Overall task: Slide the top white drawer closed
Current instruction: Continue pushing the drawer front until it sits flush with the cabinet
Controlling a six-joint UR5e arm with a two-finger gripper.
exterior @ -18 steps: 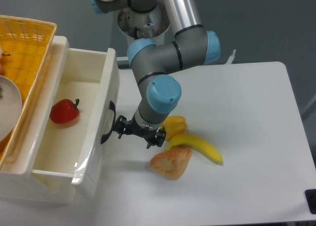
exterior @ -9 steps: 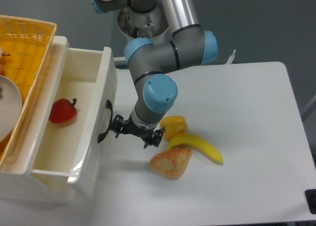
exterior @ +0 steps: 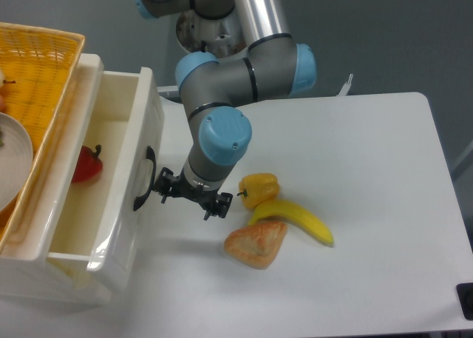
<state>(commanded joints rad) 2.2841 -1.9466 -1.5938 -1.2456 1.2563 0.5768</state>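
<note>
Partly closed, by the look of it, and some way short of shut. Top white drawer (exterior: 111, 197) at the left of the table (exterior: 369, 205), under the yellow wicker basket (exterior: 37, 79), pulled out from the cabinet with its white interior open to view and a red pepper (exterior: 85, 164) lying inside near the back wall, partly hidden by the cabinet's top edge. Curved black handle (exterior: 143, 179) on the drawer front, facing the arm. Gripper (exterior: 191, 196) well above the table, just beside that front, one side close to or touching the handle; contact itself hard to confirm from this angle. Jaws apparently spread, dark fingers set apart on either side of the wrist, pinching nothing. Posture suited to a push with the gripper body or a finger against the front panel, not a grasp. Left to do, as a judgement: a good stretch of travel before the front sits flush with the cabinet, with the push kept square so that the drawer does not skew in its runners. Nothing seen in the drawer's path inside; pepper low enough to pass under the cabinet's top edge, probably. Off to the right of the gripper and clear of the push: a yellow pepper (exterior: 259, 188), a banana (exterior: 295, 220) and a piece of bread (exterior: 256, 243).
</note>
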